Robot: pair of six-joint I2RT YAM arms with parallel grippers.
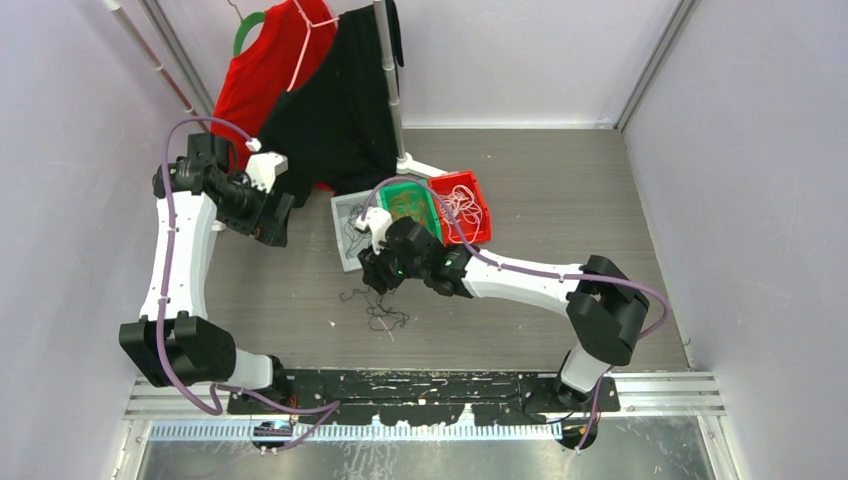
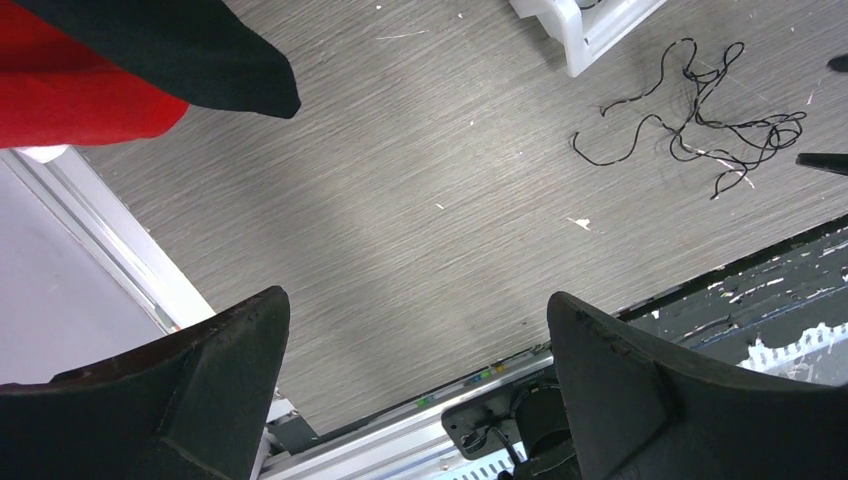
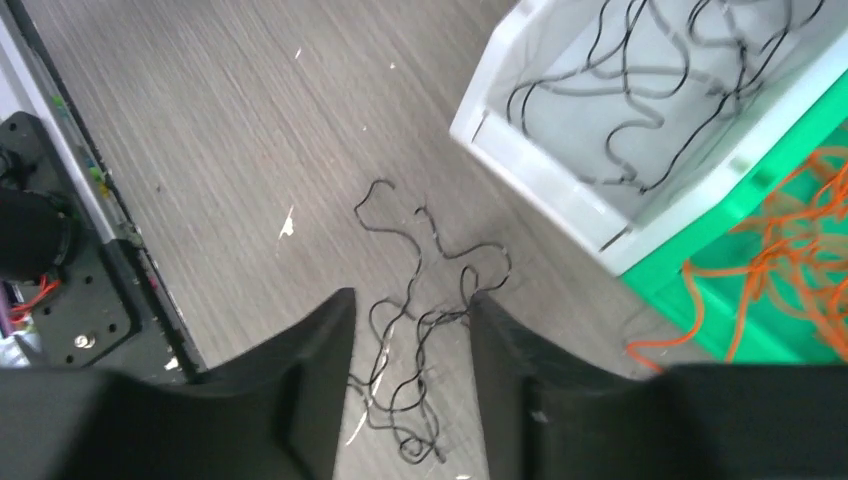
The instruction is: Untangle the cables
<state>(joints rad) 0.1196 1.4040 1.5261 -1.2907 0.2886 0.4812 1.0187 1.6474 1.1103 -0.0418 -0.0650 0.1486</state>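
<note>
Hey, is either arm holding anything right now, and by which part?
Nothing is held. The left tool is wide open and empty; the right tool hovers open above the loose black cable lying on the table.

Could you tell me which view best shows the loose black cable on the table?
The right wrist view: the loose black cable fills mid-frame, loops distinct. The left wrist view shows it whole but small, upper right; the top view, a faint squiggle.
</note>
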